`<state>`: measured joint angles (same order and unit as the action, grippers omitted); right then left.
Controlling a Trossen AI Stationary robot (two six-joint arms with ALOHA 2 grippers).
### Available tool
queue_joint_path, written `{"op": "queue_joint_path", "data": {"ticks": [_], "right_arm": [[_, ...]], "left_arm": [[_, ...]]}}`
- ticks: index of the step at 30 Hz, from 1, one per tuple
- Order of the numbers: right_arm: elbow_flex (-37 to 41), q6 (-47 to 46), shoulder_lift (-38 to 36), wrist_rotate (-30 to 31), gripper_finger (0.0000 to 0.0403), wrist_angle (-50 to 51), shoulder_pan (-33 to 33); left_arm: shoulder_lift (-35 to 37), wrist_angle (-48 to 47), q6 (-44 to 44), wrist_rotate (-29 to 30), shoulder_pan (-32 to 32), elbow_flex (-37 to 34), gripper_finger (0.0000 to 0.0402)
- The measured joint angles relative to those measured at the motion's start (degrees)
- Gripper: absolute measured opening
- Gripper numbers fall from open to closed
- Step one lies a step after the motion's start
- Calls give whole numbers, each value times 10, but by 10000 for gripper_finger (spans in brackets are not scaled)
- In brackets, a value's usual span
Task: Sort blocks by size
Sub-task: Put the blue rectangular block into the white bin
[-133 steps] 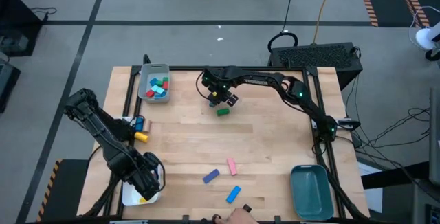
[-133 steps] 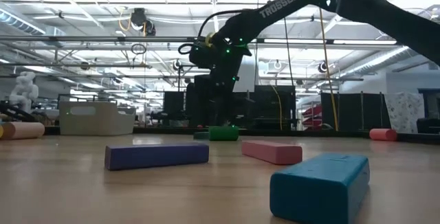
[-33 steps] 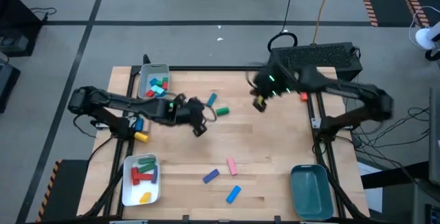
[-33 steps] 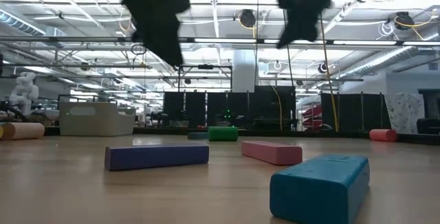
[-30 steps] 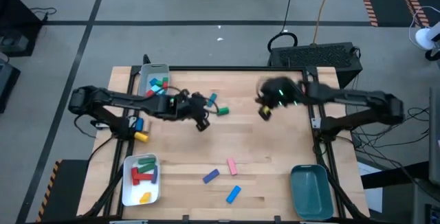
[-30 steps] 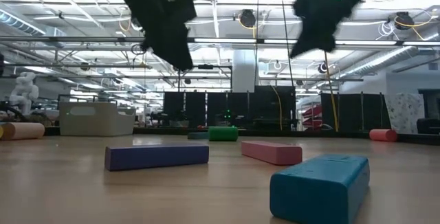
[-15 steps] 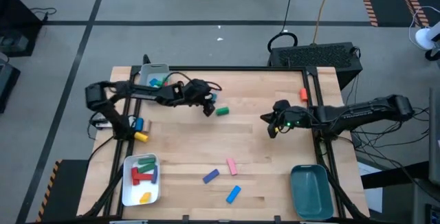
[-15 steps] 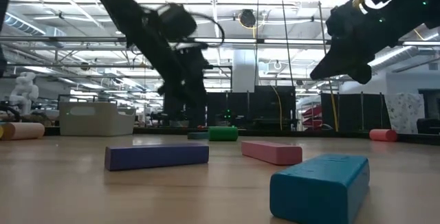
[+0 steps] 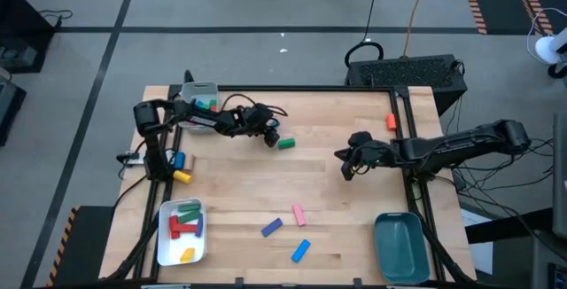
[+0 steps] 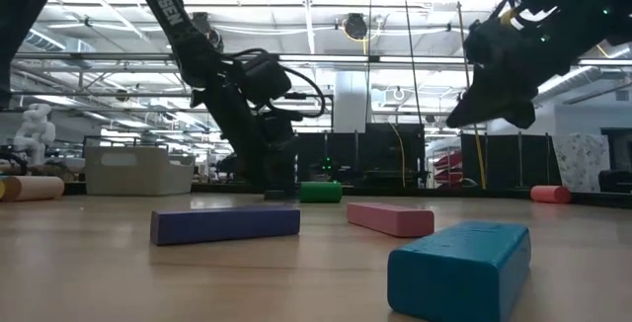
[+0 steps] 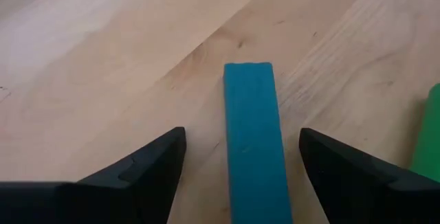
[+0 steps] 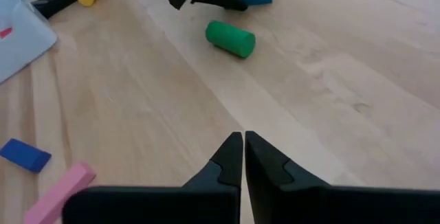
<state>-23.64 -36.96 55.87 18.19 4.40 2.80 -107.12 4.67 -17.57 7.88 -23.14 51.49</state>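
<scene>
My high camera looks straight down on the whole table (image 9: 328, 196). My low one sits at tabletop height, close behind the blue bar (image 10: 458, 266), facing the room. The left wrist camera hangs very near a teal bar (image 11: 254, 141). The right wrist camera looks across the table at the green cylinder (image 12: 230, 38), shared with the high (image 9: 285, 144) and low (image 10: 320, 193) views.

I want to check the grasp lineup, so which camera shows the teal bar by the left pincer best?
The left wrist view: the teal bar lies lengthwise between the open left pincer. The high view shows only a sliver beside the green cylinder; the right wrist view shows one end; the low view shows only a small bit of it.
</scene>
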Motion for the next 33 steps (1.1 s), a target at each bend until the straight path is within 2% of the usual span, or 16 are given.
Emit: {"op": "queue_joint_path", "data": {"ticks": [3,6,11,15,20,26,33], "right_arm": [[0,-3,9,5,0,1,0],[0,-15,14,25,0,1,0],[0,-12,16,28,0,-16,2],[0,26,32,29,0,-71,23],[-1,56,86,28,0,-146,51],[-1,47,153,27,0,-164,73],[-34,62,234,24,0,-206,90]], "left_arm": [[-3,0,-1,3,0,1,283],[-3,-3,-1,6,0,1,259],[-3,-7,0,12,-1,1,175],[-1,-9,10,9,-1,1,104],[15,-33,23,-15,4,-1,103],[77,-113,23,-18,27,-2,103],[168,-213,13,-3,96,-2,103]]}}
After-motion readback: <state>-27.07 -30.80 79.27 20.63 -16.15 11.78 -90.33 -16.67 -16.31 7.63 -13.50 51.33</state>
